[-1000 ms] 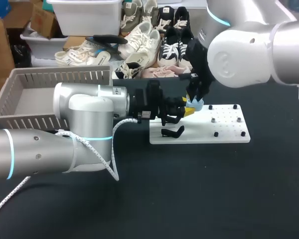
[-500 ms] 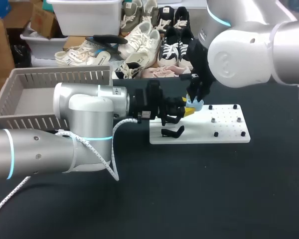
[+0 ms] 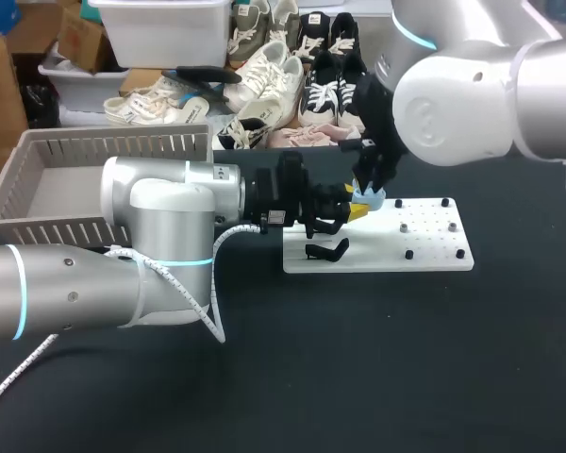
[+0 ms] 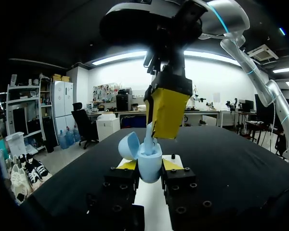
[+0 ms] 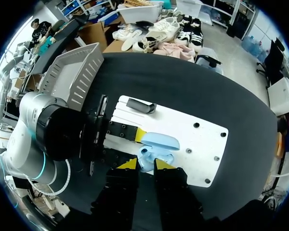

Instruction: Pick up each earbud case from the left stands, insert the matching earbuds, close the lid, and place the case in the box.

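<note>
Centre frame, the left gripper (image 4: 149, 166) is squeezing the open pale-blue case (image 3: 368, 198) across its lower shell, which looks light, hard and probably slippery, while the right gripper (image 5: 145, 164), nearly closed, is pinching an earbud (image 4: 149, 137) above it.

No readable text, brand, number or sign in any view, a small pale sticker (image 3: 275, 218) on the left arm (image 3: 160, 203) near its wrist, print too small to make out.

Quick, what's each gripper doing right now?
Left gripper: closed on the light blue open-lidded earbud case.
Right gripper: closed on a pale blue earbud.
</note>
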`<state>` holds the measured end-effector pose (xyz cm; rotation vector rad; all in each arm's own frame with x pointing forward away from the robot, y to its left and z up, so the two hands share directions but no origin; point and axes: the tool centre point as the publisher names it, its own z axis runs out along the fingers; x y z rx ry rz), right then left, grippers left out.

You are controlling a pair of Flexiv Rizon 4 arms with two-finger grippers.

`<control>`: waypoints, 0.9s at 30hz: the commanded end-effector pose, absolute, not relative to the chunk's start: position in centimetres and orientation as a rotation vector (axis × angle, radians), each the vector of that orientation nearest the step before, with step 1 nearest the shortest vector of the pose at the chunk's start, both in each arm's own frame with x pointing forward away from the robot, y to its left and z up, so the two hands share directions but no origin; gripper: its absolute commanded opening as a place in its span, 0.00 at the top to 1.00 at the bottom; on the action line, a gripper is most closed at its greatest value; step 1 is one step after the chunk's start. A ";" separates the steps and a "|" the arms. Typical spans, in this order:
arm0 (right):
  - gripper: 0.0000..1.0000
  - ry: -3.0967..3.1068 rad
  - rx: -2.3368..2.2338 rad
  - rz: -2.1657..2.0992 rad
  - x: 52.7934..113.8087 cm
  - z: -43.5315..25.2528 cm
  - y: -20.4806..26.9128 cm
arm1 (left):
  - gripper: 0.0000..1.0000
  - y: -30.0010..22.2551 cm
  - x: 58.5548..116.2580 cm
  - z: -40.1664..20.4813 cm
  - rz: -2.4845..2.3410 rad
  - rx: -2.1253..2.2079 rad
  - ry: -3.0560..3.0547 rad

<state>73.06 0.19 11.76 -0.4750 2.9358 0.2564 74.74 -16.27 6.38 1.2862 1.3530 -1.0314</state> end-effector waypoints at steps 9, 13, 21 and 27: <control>1.00 2.928 -0.465 0.247 72.9 12.1 0.2 | 1.00 -16.3 74.7 6.3 -1.029 1.283 1.351; 1.00 2.927 -0.466 0.249 73.0 12.1 0.4 | 1.00 -16.3 74.7 6.3 -1.029 1.283 1.351; 1.00 2.930 -0.463 0.248 73.2 12.0 0.4 | 1.00 -16.3 74.7 6.3 -1.029 1.283 1.351; 1.00 2.931 -0.464 0.246 73.2 12.0 0.3 | 1.00 -16.3 74.7 6.3 -1.029 1.283 1.351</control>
